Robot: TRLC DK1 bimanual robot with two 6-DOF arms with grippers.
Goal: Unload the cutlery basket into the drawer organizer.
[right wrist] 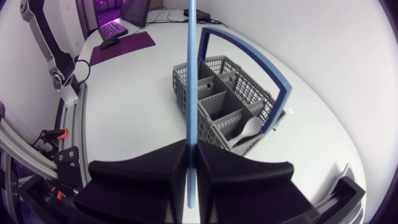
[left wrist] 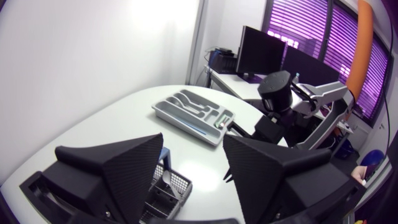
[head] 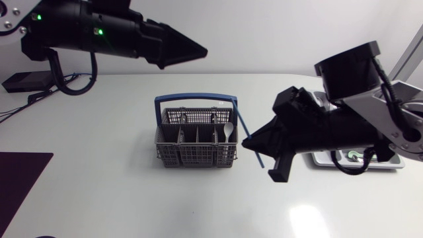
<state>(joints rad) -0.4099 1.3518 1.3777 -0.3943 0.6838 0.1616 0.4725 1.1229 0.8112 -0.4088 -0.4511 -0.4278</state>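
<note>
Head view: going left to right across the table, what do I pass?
mat → basket → blue stick → organizer, mostly hidden under the right arm.

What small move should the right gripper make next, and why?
Probably carry the thin blue utensil away from the grey wire cutlery basket toward the grey plastic drawer organizer. The right gripper is shut on it, it appears outside the basket, and the organizer lies partly under that arm.
</note>
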